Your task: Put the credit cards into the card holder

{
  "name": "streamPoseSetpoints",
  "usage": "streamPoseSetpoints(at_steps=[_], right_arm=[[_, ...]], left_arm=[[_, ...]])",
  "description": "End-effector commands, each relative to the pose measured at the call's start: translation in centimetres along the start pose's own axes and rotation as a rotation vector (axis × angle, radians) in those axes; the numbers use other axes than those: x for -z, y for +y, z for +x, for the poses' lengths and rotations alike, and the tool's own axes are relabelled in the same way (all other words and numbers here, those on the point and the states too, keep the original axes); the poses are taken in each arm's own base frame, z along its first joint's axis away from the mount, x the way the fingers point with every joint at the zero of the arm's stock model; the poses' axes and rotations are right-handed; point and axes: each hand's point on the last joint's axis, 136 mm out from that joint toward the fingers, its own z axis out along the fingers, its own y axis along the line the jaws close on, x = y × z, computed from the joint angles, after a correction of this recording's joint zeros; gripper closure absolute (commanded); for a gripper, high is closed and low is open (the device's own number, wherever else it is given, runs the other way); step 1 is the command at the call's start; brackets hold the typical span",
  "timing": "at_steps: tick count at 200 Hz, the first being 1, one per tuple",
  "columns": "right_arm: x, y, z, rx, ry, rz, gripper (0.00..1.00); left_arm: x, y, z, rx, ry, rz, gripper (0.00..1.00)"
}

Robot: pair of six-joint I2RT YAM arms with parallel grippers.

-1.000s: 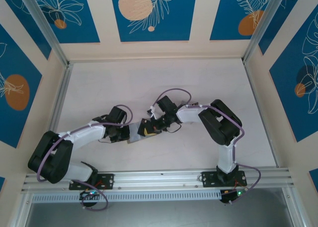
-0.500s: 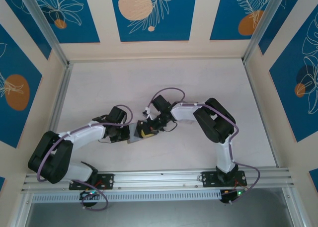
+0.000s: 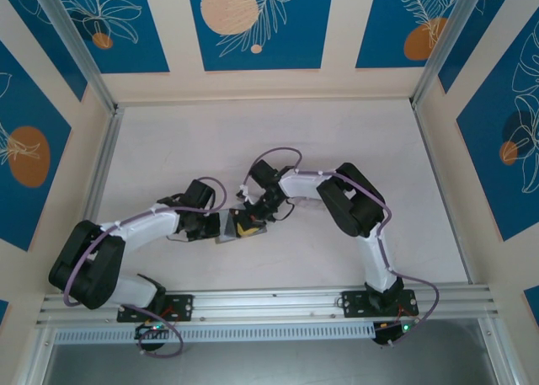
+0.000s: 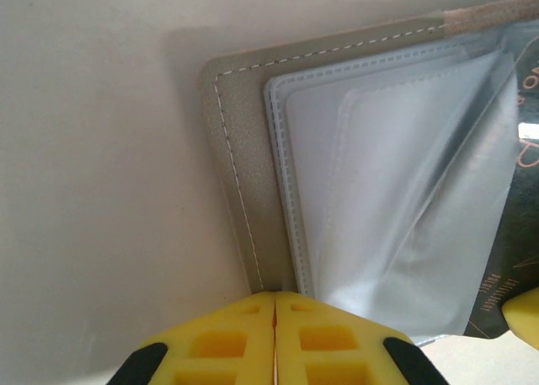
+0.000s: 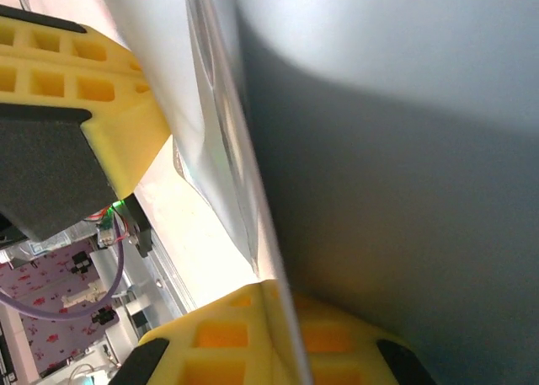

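Note:
The grey stitched card holder (image 4: 242,141) lies open on the table, showing its clear inner sleeves (image 4: 379,174). My left gripper (image 4: 275,299) is shut on the holder's near edge. In the top view the holder (image 3: 227,236) sits between the left gripper (image 3: 217,226) and the right gripper (image 3: 250,221). My right gripper (image 5: 282,296) is shut on a black credit card (image 5: 404,191), seen almost edge-on and lying against the sleeves. That card (image 4: 509,259) enters the left wrist view from the right, over the sleeves.
The white tabletop (image 3: 269,141) stretches behind and beside the arms, fenced by patterned walls. An aluminium rail (image 3: 269,301) carrying both arm bases runs along the near edge. One yellow finger of the left gripper (image 5: 84,65) stands close on the right wrist camera's upper left.
The right arm has swung left, carrying the black card closer to the left gripper and over the holder. The left arm has stayed put.

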Motion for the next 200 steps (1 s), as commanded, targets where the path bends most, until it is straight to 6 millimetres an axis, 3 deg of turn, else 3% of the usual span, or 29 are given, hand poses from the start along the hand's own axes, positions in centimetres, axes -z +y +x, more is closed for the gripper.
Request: streamPoseSetpoints(at_steps=[1,49,157,200], right_arm=[[-1.6,-1.8,2.6,-0.085,0.111,0.063,1.00],[-1.4,-2.4,4.6,-0.144,0.165,0.083,1.00],[-0.5,-2.0,4.9,-0.184,0.243,0.123,1.00],[-1.2,-2.7,6.5,-0.218,0.289,0.146,1.00]], left_arm=[[-1.5,1.3,0.8,-0.018,0.036,-0.038,0.93],[-1.5,1.2,0.6,-0.034,0.036,-0.039,0.93],[-1.6,0.4,-0.3,-0.098,0.040,-0.006,0.93],[-1.8,0.3,-0.3,-0.098,0.044,0.000,0.93]])
